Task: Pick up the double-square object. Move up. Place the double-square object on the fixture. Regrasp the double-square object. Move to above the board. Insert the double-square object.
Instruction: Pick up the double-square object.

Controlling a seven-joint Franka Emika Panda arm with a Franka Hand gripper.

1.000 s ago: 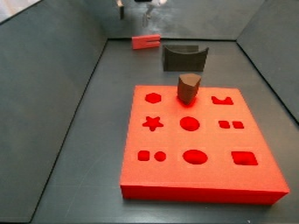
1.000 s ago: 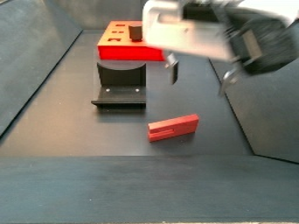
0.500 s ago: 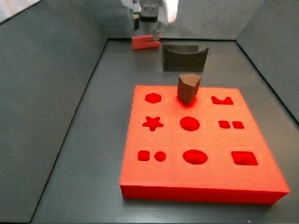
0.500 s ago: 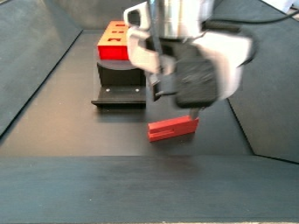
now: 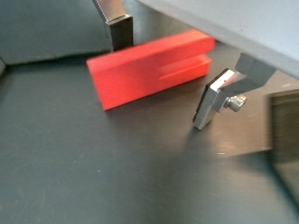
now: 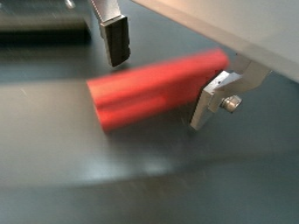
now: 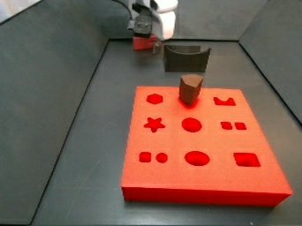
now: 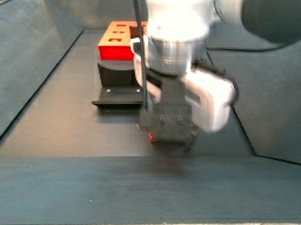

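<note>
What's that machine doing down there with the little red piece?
A robot arm has its gripper down at the floor, its open fingers on either side of a small red double-square object that lies flat. It has not closed on the piece. Nearby stand the dark fixture and the big red board with shaped holes; a brown peg stands on the board.

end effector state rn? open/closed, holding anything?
End effector: open, holding nothing. Its fingers straddle the red block lying on the floor.
</note>
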